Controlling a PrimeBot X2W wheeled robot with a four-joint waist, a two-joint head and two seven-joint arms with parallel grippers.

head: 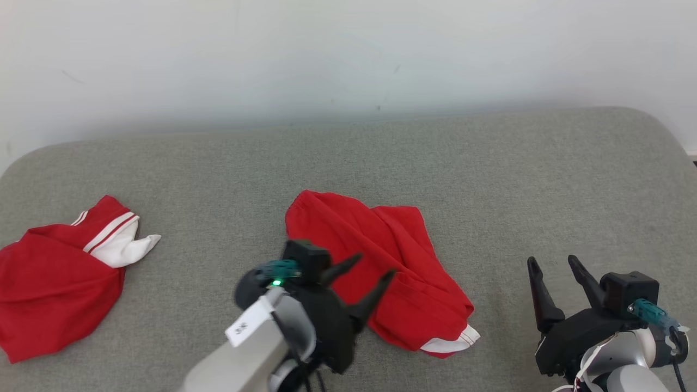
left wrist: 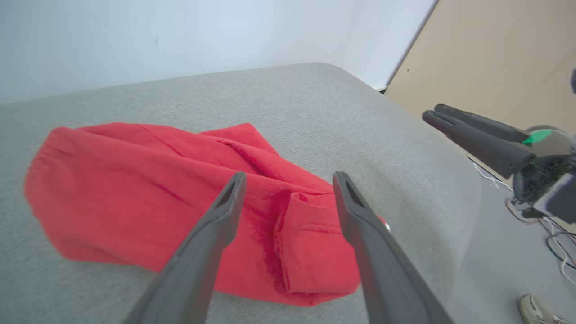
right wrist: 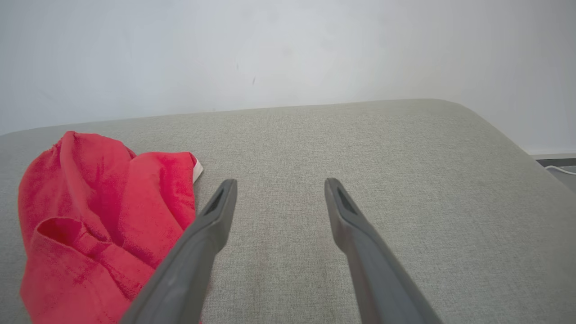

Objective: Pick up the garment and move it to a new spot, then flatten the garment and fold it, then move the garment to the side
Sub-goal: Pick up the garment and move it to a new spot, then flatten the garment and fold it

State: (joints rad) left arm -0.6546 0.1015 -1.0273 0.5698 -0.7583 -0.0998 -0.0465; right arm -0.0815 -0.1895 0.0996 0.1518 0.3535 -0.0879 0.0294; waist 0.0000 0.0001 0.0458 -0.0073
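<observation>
At the far left of the head view, the other red garment (head: 54, 277) lies bunched on the surface (head: 490, 179), with a white, red-striped end turned toward the middle. It is well apart from the garment (head: 381, 245), which lies near the centre of the surface, slightly toward the front.

The garment is bright red, loosely folded over itself and creased, running on a slant from its rounded far-left end to its near-right end, where a white band with thin red lines peeks out. In the left wrist view the garment (left wrist: 148, 193) shows long folds and a stitched hem doubled back at its near end. In the right wrist view it (right wrist: 90, 216) sits at the left.

The left tool (head: 374, 264) hangs over the near-left part of the garment, its 2 fingers spread wide with nothing between them (left wrist: 290, 176). Further right, the right tool (head: 551, 260) waits over bare cloth, well apart from the garment, its fingers also parted and empty (right wrist: 280, 182).

The surface is covered in grey woven fabric with rounded corners. A plain pale wall (head: 326, 54) stands behind it. Past its right end, the left wrist view shows a tan panel (left wrist: 495, 67), loose cables (left wrist: 553, 243) and what looks like a pale shoe (left wrist: 537, 310).
</observation>
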